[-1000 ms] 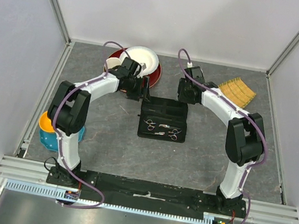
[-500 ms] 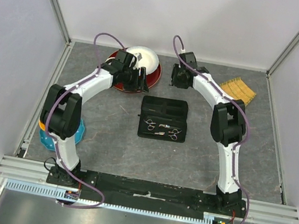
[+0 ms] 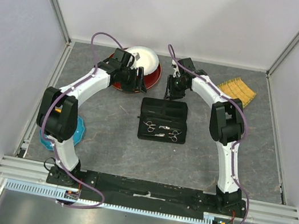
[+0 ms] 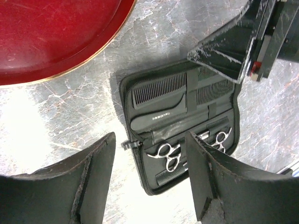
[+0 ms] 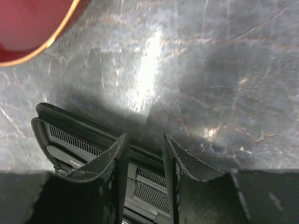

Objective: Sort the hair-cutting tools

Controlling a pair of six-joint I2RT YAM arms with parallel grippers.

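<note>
The left gripper (image 4: 149,144), jaws spread wide, hangs near thin silver metal scissors (image 4: 168,154); the right gripper (image 5: 145,140), jaws narrowly parted, over 2 slim black plastic combs (image 4: 159,89).

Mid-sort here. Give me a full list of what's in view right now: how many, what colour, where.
case: one, black, lying open at table centre
scissors: at least two pairs, silver, in the case's near half
combs: two, black, in the case's far half; one has a handle
plate: one, red, far side, left of centre
white bowl: one, on the plate
blue bowl: one, left side, mostly hidden by the left arm
ribbed flat item: one, yellow, far right
table: one, grey marbled
left gripper: open, between plate and case
right gripper: jaws apart, above the case's far edge
</note>
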